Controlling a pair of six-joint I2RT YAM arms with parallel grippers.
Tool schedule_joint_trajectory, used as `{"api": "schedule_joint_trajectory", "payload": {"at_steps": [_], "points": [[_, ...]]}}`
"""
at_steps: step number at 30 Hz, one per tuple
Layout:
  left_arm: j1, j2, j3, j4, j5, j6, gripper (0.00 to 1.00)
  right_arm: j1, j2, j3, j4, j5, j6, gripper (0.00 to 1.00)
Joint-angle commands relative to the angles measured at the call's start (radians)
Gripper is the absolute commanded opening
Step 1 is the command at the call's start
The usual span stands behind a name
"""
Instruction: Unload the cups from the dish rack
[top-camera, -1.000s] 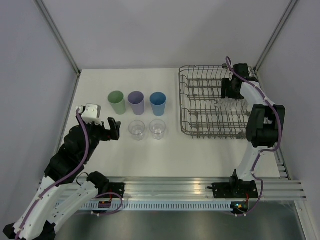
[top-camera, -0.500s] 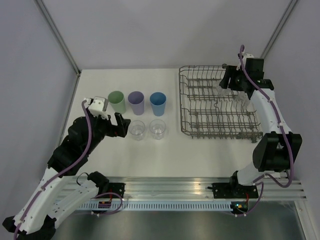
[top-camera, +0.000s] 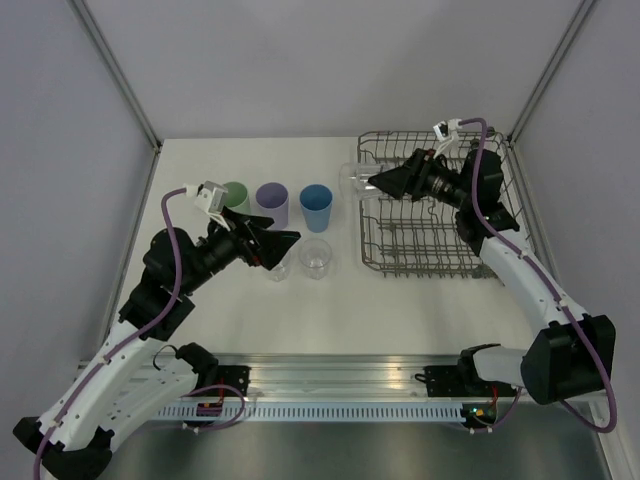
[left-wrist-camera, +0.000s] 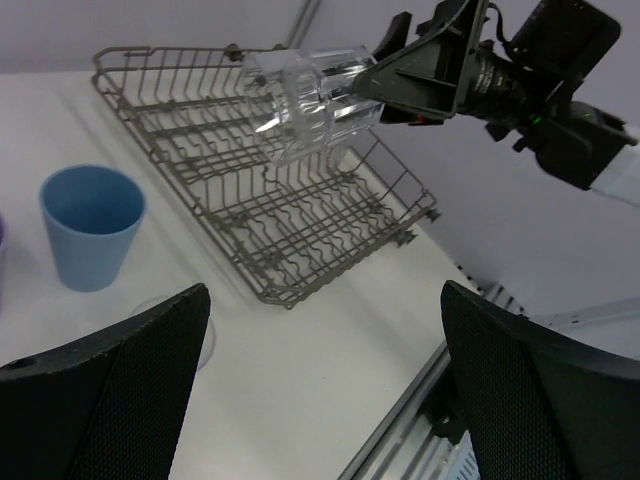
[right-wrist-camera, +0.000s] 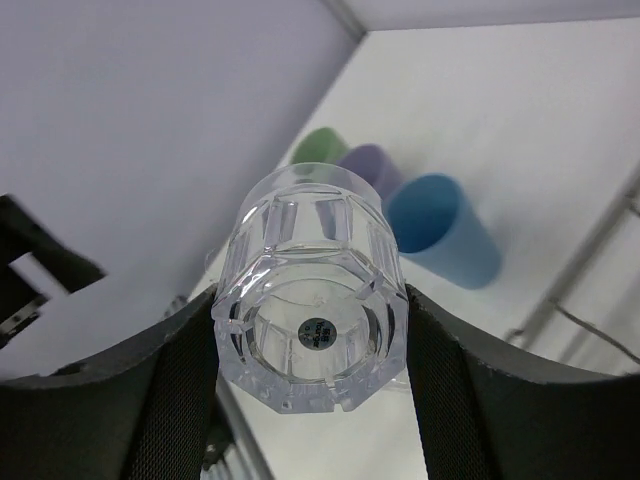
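Gripping the clear faceted cup sideways near its base, just beyond the dish rack's left edge above the worktop, the right tool is clamped on something probably light, rigid and slippery, while the left tool gapes empty.

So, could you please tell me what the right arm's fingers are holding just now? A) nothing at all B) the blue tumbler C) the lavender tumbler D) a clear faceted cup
D: the right wrist view shows the clear faceted cup clamped between the right fingers, while the blue tumbler and the lavender tumbler stand untouched beyond it.
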Motion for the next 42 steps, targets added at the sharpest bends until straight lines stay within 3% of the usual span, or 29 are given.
{"api": "schedule_joint_trajectory", "payload": {"at_steps": [1, 7, 14, 17, 21, 26, 27, 28, 31, 33, 34, 36, 37, 38, 42], "points": [[-0.004, -0.001, -0.03, 0.273, 0.141, -0.119, 1.0, 0.091, -0.053, -0.026, 0.348, -0.096, 0.18, 0.45], [-0.004, 0.03, -0.025, 0.374, 0.241, -0.197, 1.0, 0.258, -0.047, -0.084, 0.652, -0.119, 0.363, 0.45], [-0.004, 0.048, -0.024, 0.468, 0.34, -0.274, 0.98, 0.371, -0.013, -0.078, 0.709, -0.121, 0.363, 0.45], [-0.004, 0.062, -0.019, 0.482, 0.38, -0.286, 0.86, 0.384, -0.004, -0.075, 0.719, -0.127, 0.363, 0.45], [-0.004, 0.059, -0.017, 0.488, 0.397, -0.288, 0.5, 0.388, -0.002, -0.074, 0.719, -0.125, 0.363, 0.45], [-0.004, 0.068, -0.007, 0.479, 0.407, -0.28, 0.28, 0.404, 0.005, -0.071, 0.719, -0.13, 0.351, 0.45], [-0.004, 0.07, -0.001, 0.471, 0.407, -0.274, 0.11, 0.405, 0.008, -0.069, 0.719, -0.133, 0.349, 0.45], [-0.004, 0.079, 0.006, 0.442, 0.402, -0.266, 0.02, 0.408, 0.008, -0.071, 0.718, -0.133, 0.349, 0.45], [-0.004, 0.081, 0.027, 0.389, 0.388, -0.211, 0.02, 0.408, 0.009, -0.078, 0.724, -0.133, 0.343, 0.5], [-0.004, 0.076, 0.041, 0.358, 0.378, -0.18, 0.02, 0.41, -0.002, -0.089, 0.721, -0.126, 0.328, 0.64], [-0.004, 0.073, 0.048, 0.335, 0.37, -0.16, 0.02, 0.408, -0.005, -0.089, 0.703, -0.113, 0.311, 0.97], [-0.004, 0.065, 0.081, 0.232, 0.324, -0.088, 0.02, 0.408, -0.024, -0.057, 0.515, -0.048, 0.166, 0.98], [-0.004, 0.061, 0.105, 0.206, 0.275, -0.03, 0.02, 0.408, -0.039, -0.034, 0.286, 0.062, 0.089, 0.98], [-0.004, 0.058, 0.12, 0.09, 0.246, 0.001, 0.02, 0.41, -0.047, 0.012, 0.182, 0.124, 0.028, 0.98], [-0.004, 0.061, 0.19, -0.157, 0.039, 0.125, 0.02, 0.408, -0.088, 0.051, -0.076, 0.354, -0.135, 0.98]]}}
